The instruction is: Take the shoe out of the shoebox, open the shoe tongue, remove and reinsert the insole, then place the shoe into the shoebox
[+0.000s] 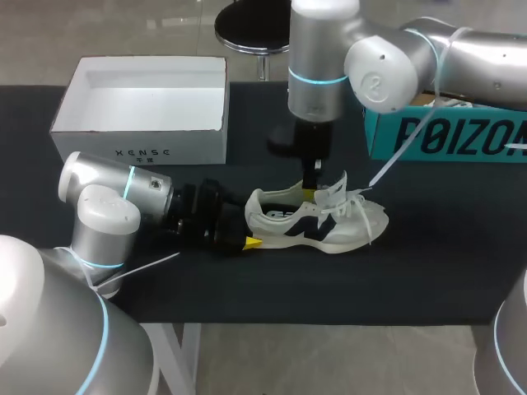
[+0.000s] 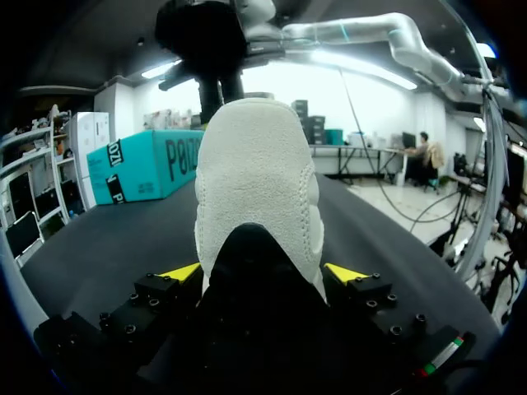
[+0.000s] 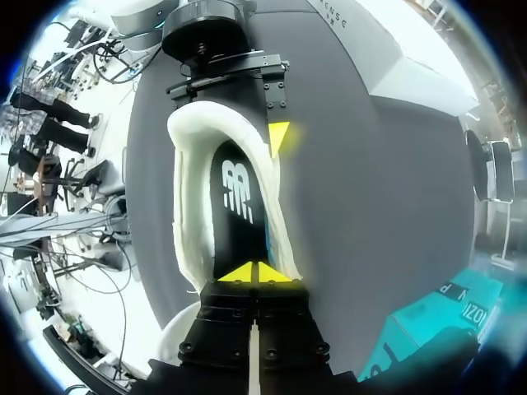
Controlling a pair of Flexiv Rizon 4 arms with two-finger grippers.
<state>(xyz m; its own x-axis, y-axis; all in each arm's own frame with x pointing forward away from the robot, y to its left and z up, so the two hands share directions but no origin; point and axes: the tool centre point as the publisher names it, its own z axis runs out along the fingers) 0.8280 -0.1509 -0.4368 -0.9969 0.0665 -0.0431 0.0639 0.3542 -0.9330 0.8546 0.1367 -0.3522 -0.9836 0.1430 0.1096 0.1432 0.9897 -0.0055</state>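
the left claw (image 2: 262,276) is being clamped on the heel of the shoe (image 1: 317,220) to steady it on the table (image 1: 428,247) outside the shoebox (image 1: 140,140), while the right claw (image 3: 258,273), tips pinched together, is being held at the insole (image 3: 237,197).

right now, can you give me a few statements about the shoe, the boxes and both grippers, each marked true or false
1. The cream-and-navy sneaker lies inside the white cardboard shoebox. False: it rests on the black table cover, in front of the box.
2. The left gripper clasps the sneaker's heel. True.
3. The right gripper has its tips spread wide. False: they are together, down in the sneaker's opening over the dark insole.
4. The teal box stands on the right arm's side. True.
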